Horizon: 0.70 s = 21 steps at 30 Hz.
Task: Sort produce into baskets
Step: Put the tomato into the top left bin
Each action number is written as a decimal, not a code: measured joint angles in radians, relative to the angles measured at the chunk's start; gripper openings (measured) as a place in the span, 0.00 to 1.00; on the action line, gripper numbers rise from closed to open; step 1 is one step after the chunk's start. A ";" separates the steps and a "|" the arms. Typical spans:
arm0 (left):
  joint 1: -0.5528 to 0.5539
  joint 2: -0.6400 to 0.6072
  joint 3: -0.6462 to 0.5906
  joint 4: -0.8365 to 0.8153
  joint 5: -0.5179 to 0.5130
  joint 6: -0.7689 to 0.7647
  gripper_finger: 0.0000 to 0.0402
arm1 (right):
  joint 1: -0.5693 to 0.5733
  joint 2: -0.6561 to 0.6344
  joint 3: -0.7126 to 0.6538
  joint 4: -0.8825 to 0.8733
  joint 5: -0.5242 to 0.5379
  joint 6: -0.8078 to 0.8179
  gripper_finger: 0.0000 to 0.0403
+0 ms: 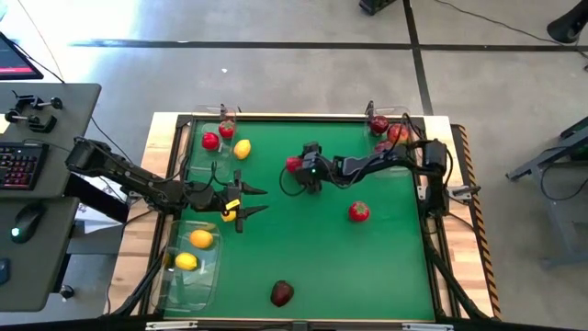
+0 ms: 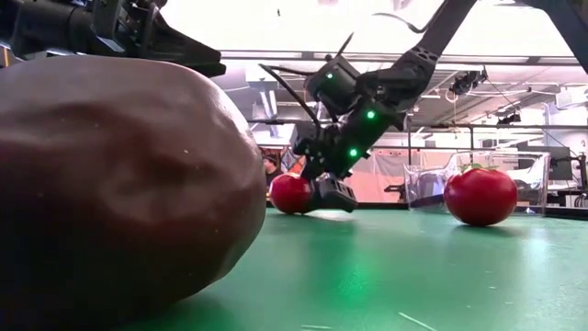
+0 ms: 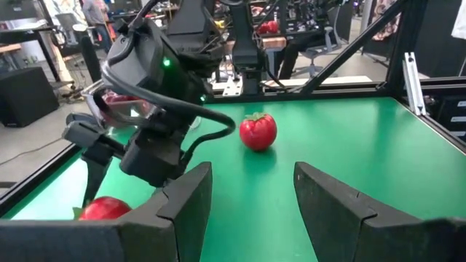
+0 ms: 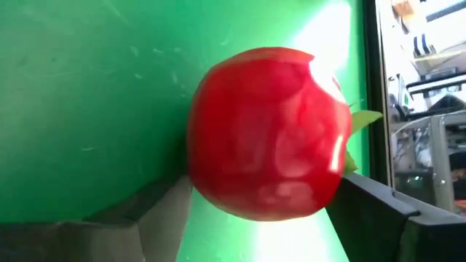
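My right gripper (image 1: 296, 168) is near the middle of the green mat, closing on a small bright red fruit (image 4: 266, 142) that rests on the mat (image 2: 291, 193). My left gripper (image 1: 250, 201) is open and empty at the mat's left, above it, its fingers pointing toward the right arm (image 3: 251, 189). Another red fruit (image 1: 358, 211) lies on the mat, right of centre. A dark red apple (image 1: 282, 292) lies near the front edge. Two lemons (image 1: 193, 250) lie in the clear front-left tray (image 1: 175, 276). My right gripper is about to pinch the red fruit by two opposite sides (image 4: 200, 196) between its two fingers (image 4: 156, 211). The fingers come from the table's right, slanting down. The fruit's underside is on the mat (image 2: 291, 210).
The far-left clear tray (image 1: 195, 158) holds two small red fruits; a lemon (image 1: 242, 149) lies on the mat beside it. The far-right clear tray (image 1: 369, 108) holds red apples (image 1: 397, 133). A raised dark frame rims the mat. A desk with a keyboard stands left of the table.
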 joint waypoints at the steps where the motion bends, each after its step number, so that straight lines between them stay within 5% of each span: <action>1: 0.000 0.000 0.000 0.000 0.000 0.000 0.46 | -0.001 0.000 0.000 0.001 0.000 0.015 0.70; 9: 0.000 0.000 0.000 -0.002 0.000 0.000 0.46 | 0.000 0.000 0.000 0.019 -0.050 0.140 0.57; 21: 0.001 0.001 0.000 -0.123 -0.109 0.046 0.46 | 0.099 -0.132 0.000 0.009 -0.196 0.344 0.55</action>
